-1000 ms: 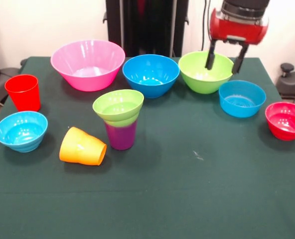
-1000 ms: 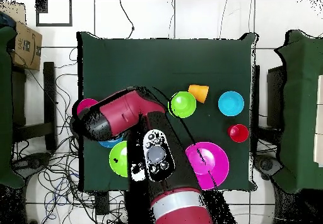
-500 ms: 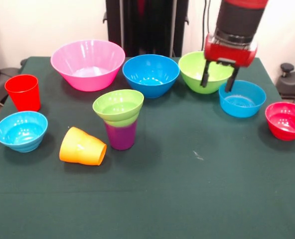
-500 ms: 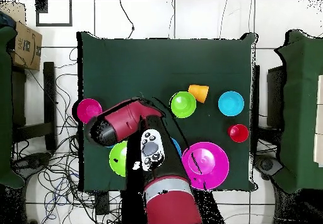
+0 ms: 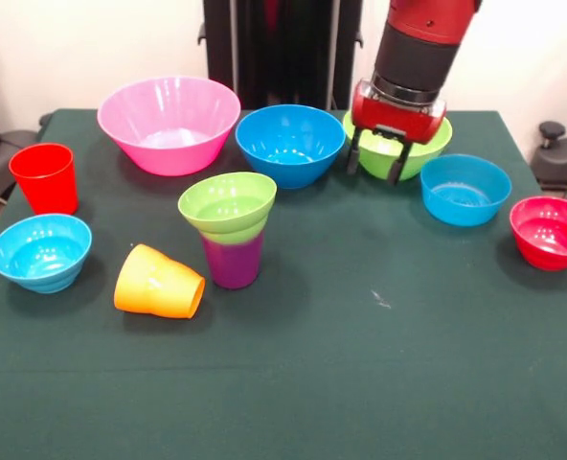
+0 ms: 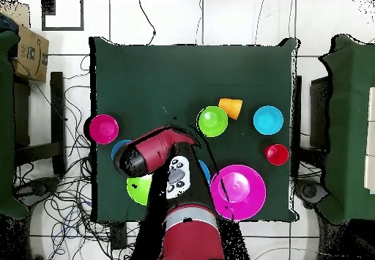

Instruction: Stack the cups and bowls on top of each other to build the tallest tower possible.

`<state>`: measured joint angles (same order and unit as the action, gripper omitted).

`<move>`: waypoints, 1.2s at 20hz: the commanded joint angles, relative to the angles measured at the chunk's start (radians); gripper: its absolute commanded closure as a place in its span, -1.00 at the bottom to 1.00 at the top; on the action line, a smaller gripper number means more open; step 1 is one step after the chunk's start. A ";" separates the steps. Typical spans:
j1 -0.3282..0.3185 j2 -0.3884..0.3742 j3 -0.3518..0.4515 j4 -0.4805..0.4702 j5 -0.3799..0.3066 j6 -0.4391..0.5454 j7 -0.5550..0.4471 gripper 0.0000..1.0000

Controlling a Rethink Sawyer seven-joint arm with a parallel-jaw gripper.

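In the front view my gripper [image 5: 374,165] hangs open and empty, low in front of the mid-sized lime green bowl [image 5: 420,158]. It sits between the mid-sized blue bowl [image 5: 290,144] and the small blue bowl [image 5: 465,189]. A small lime green bowl [image 5: 228,203] rests on the upright purple cup [image 5: 233,261]. The orange cup [image 5: 158,283] lies on its side, and the red cup [image 5: 44,177] stands at the left. The big pink bowl [image 5: 169,123], light blue bowl [image 5: 40,251] and red bowl [image 5: 552,232] stand apart. In the overhead view the arm [image 6: 157,149] hides only the gripper's fingers.
The dark green table [image 5: 408,335] carries everything. The overhead view shows the pink bowl [image 6: 238,192], the stacked green bowl [image 6: 212,121] and the orange cup [image 6: 231,108]. A cardboard box [image 6: 29,52] and cables lie off the table.
In the front view the gripper has moved left and come down, from above the green bowl's right side to low in front of that bowl. No bowl or cup has moved.
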<state>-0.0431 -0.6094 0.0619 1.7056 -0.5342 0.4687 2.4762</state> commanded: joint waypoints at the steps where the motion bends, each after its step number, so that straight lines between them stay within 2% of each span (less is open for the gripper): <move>1: 0.039 -0.033 -0.014 0.036 0.065 0.014 0.139 -1.00; 6: 0.069 -0.076 -0.028 0.041 0.114 0.056 0.132 -1.00; 12: 0.140 -0.108 -0.072 0.054 0.169 0.086 0.147 -1.00; 19: 0.208 -0.085 -0.117 0.082 0.194 0.019 0.164 -1.00; 24: 0.266 -0.036 -0.167 0.081 0.204 -0.026 0.182 -1.00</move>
<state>0.1795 -0.7136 -0.0922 1.7231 -0.3574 0.4689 2.4762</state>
